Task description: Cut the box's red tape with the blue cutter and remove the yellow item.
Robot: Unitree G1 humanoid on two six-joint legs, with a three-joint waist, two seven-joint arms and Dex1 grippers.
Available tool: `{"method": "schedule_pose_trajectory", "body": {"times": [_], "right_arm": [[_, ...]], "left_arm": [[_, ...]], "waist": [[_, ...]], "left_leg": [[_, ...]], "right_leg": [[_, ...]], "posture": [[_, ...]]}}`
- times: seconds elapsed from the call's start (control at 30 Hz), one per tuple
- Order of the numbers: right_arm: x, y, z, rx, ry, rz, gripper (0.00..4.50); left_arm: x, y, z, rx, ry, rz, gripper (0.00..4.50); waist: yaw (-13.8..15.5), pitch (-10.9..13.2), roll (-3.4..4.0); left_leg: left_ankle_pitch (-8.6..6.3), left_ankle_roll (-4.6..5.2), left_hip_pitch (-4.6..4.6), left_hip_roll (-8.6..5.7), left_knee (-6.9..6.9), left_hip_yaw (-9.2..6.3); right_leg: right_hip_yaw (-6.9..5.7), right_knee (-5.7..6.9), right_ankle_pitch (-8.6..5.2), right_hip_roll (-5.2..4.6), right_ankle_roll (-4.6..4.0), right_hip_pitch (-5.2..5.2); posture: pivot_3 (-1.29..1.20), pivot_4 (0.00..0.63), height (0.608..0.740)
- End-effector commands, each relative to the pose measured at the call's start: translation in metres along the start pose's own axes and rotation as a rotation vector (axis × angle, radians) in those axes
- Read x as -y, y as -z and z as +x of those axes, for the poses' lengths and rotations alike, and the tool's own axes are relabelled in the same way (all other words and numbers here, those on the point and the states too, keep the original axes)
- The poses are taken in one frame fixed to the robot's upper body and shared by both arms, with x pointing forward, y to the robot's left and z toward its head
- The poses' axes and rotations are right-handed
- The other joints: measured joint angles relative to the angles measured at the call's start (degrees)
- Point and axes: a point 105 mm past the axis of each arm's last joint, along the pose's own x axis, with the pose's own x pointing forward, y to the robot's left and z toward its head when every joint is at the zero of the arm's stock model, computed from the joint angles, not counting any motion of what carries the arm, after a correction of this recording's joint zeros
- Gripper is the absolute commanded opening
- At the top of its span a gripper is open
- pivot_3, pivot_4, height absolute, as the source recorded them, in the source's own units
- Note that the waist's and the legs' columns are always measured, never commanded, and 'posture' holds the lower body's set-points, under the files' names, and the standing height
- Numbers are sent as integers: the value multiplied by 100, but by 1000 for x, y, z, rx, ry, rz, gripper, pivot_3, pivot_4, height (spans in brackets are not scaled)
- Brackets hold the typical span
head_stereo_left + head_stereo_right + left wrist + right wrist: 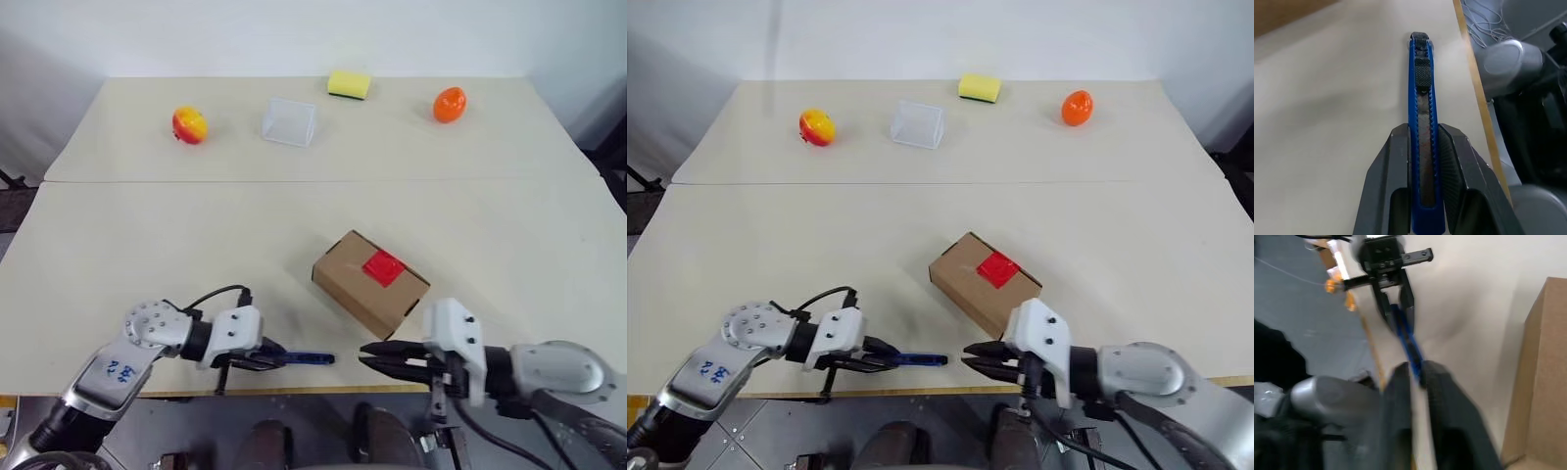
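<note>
We held the blue cutter [306, 358] tight in our left gripper [257, 359], low by the table's near edge. Our right gripper [377, 354] was pinched shut, empty, facing the cutter's tip. The box [369, 282] with its red tape [383, 267] sat just behind. Next, we think, the blade needs sliding out.
</note>
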Motion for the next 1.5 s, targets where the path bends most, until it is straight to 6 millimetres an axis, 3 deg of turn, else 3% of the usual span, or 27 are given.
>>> {"method": "schedule_pose_trajectory", "body": {"times": [0.03,0.27,0.57,0.93,1.5], "right_arm": [[-5,1,7,-18,45,-32,20],[-10,16,9,-71,37,-43,20],[6,35,14,-141,67,-9,20],[8,62,24,-211,46,33,20],[7,63,46,-187,54,109,20]], "left_arm": [[0,-4,7,-13,-43,-18,438],[9,-11,19,4,-12,-9,438],[10,-11,26,-5,-12,-17,438],[10,-14,30,-5,-24,-12,438],[11,-16,36,-6,-14,11,438]], "waist": [[14,0,0],[15,0,0],[13,0,0],[15,-6,-9],[18,-44,-26]], "left_leg": [[0,0,-1,0,4,0],[-1,1,-2,0,6,-3],[-1,1,0,0,7,-3],[-1,1,7,0,9,-3],[-1,2,9,0,33,-52]], "right_leg": [[0,0,0,0,0,0],[0,-2,0,-1,-1,2],[0,0,-1,0,-3,3],[0,-1,-1,0,-3,13],[2,5,1,-1,-12,21]], "posture": [[0,150,740],[0,150,740],[0,150,740],[0,150,740],[0,150,740]]}}
